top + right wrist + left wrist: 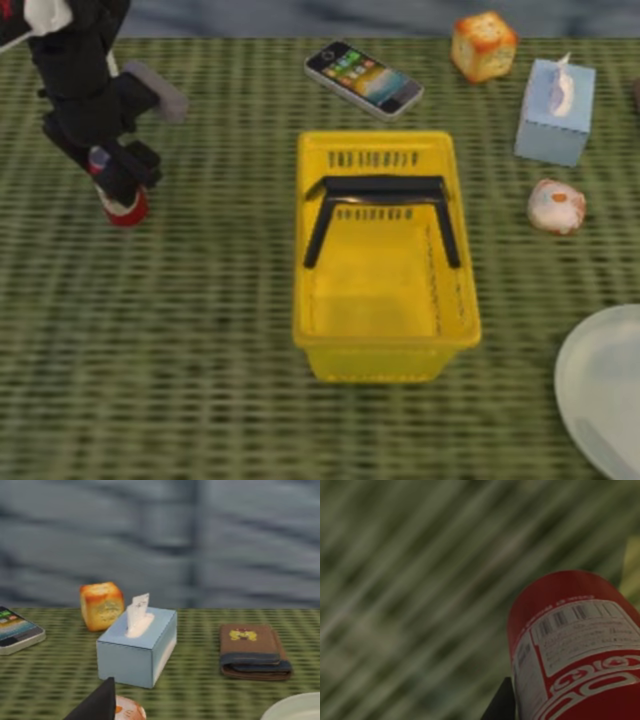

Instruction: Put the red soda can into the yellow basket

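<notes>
Left gripper [118, 185] is sitting at the table's 9 o'clock edge, closed around the red soda can [127, 207]; the left wrist view is showing the can [575, 645] close up against a finger, barcode label facing the camera. I can't tell whether the can is lifted or touching the mat. Step in hand, as I read it: grasp done, carry beginning.

Yellow basket [385, 340] is sitting at centre, well apart from the can, at its 3 o'clock, with the black handles [380, 187] folded across the far half. Next move is calling for lift, travel right, release over the open near half.

Right arm is parked out of the top view; finger opening can't tell.
</notes>
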`<state>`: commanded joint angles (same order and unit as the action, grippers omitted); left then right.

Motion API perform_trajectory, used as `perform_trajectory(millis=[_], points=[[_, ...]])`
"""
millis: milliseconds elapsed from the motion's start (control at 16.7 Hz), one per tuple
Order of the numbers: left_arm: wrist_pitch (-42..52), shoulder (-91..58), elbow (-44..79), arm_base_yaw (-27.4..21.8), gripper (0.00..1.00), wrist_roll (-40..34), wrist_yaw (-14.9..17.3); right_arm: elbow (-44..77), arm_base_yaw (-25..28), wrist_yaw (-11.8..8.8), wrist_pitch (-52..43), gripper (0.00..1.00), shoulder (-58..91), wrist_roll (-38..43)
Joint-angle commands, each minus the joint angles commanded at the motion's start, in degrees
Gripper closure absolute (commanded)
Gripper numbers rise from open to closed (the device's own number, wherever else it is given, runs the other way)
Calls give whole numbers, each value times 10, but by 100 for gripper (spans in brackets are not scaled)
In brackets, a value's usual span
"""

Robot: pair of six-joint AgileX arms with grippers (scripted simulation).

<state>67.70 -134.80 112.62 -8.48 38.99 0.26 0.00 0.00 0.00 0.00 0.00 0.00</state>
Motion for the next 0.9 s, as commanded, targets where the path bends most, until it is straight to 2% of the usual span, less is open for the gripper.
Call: perform_trajectory(millis=[180,360,600,900], points=[[-17,1,-5,-2,100,-6,14,0,0,0,0,0,0,0],[-86,7,-25,-10,100,-30,65,0,0,0,0,0,0,0],[-248,25,-75,-27,100,-83,179,0,0,0,0,0,0,0],[-529,56,-166,-53,100,-176,362,0,0,0,0,0,0,0]])
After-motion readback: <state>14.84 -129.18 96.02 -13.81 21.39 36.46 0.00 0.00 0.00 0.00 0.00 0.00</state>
